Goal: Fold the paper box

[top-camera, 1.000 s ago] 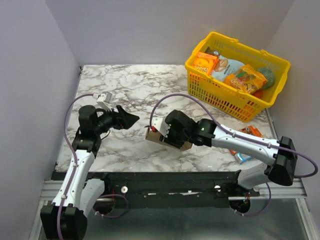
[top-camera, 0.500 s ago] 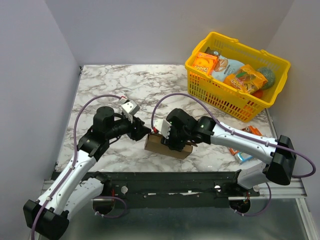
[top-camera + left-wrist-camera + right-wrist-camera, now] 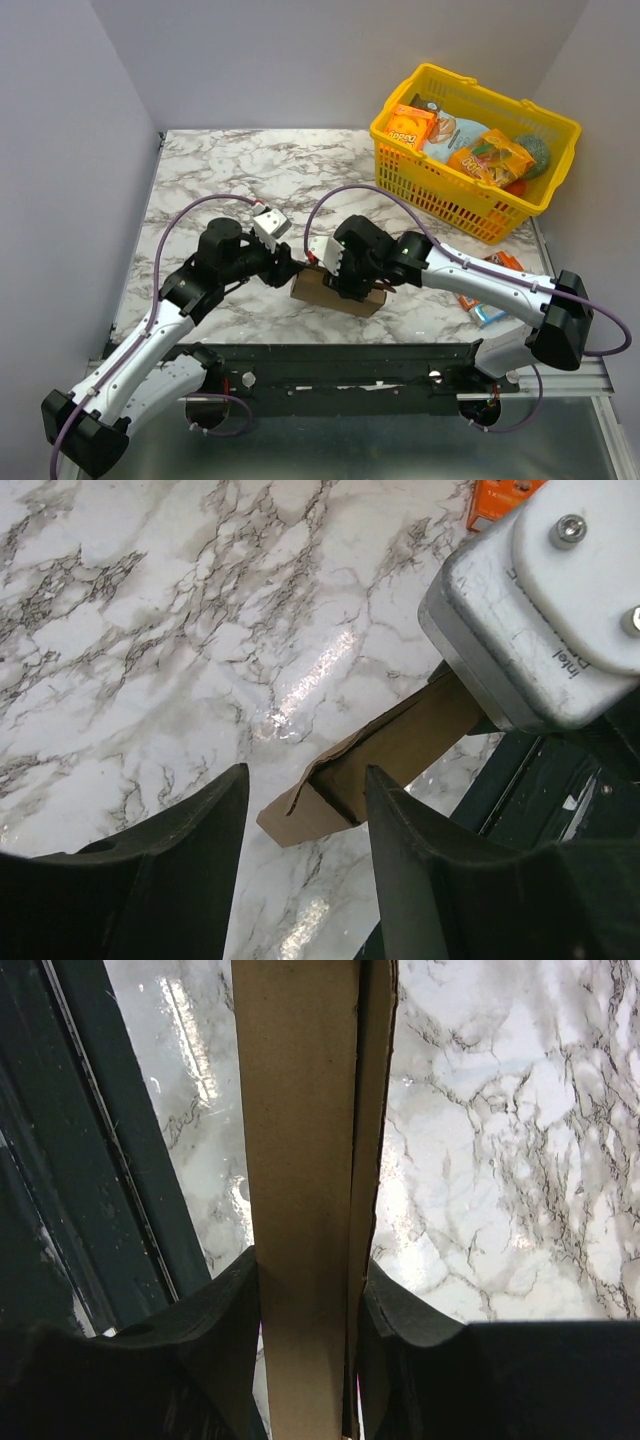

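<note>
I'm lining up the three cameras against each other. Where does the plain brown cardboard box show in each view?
Top external: brown cardboard box below centre, under the right gripper.
Left wrist: the box slants across lower centre, just beyond the left gripper.
Right wrist: the box runs upright down the middle, pinched by the right gripper.
Shared landmark: the white marbled tabletop.

There is one open brown cardboard box point(image 3: 318, 292), one yellow plastic basket point(image 3: 440, 195) with holes in its sides and one white marble table point(image 3: 220, 170) with grey lines. There are two white and black robot arms, the left arm point(image 3: 150, 332) and the right arm point(image 3: 490, 283), and each has one black gripper with two fingers, the left gripper point(image 3: 305, 780) and the right gripper point(image 3: 308, 1280). In the basket I count one small orange box point(image 3: 408, 125), one orange shiny packet point(image 3: 490, 158), one white and blue bag point(image 3: 452, 133) and one green round thing point(image 3: 536, 150).
</note>
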